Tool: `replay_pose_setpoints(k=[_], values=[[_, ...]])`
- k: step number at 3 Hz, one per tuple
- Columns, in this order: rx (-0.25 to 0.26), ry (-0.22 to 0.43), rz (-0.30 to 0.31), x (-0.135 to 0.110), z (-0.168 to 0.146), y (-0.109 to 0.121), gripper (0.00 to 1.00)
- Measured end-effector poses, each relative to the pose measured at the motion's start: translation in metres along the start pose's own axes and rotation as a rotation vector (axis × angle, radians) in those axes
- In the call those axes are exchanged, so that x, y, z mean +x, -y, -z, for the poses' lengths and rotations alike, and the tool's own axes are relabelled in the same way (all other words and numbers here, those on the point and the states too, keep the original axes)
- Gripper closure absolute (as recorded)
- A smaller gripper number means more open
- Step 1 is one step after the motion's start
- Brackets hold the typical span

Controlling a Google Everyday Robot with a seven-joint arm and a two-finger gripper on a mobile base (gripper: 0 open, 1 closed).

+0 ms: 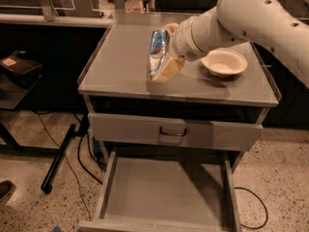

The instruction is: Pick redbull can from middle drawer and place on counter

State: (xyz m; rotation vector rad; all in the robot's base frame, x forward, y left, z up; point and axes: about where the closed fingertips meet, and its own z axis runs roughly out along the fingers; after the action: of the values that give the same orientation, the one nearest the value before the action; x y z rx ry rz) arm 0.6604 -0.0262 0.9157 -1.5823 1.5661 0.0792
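Camera view. Gripper (163, 53): above the counter (116, 66), fingers clamped on the redbull can (156, 52). Can tilted; contact with the counter not discernible. Middle drawer (164, 192): open below, front edge cut off. White bowl (223, 62): beside gripper.

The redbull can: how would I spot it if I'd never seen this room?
Find the grey counter atop the drawer cabinet. Over its middle, the robot's claw grips the redbull can, beside a white bowl. It is the only slim blue-and-silver thing there, held tilted.
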Motion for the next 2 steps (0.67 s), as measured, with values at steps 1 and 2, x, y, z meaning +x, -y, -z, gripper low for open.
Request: replay_pose_setpoints(k=[1, 2], values=[[-0.036, 0.024, -0.028, 0.003, -0.009, 0.001, 1.0], [-0.091, 0.037, -0.04, 0.001, -0.034, 0.014, 1.0]])
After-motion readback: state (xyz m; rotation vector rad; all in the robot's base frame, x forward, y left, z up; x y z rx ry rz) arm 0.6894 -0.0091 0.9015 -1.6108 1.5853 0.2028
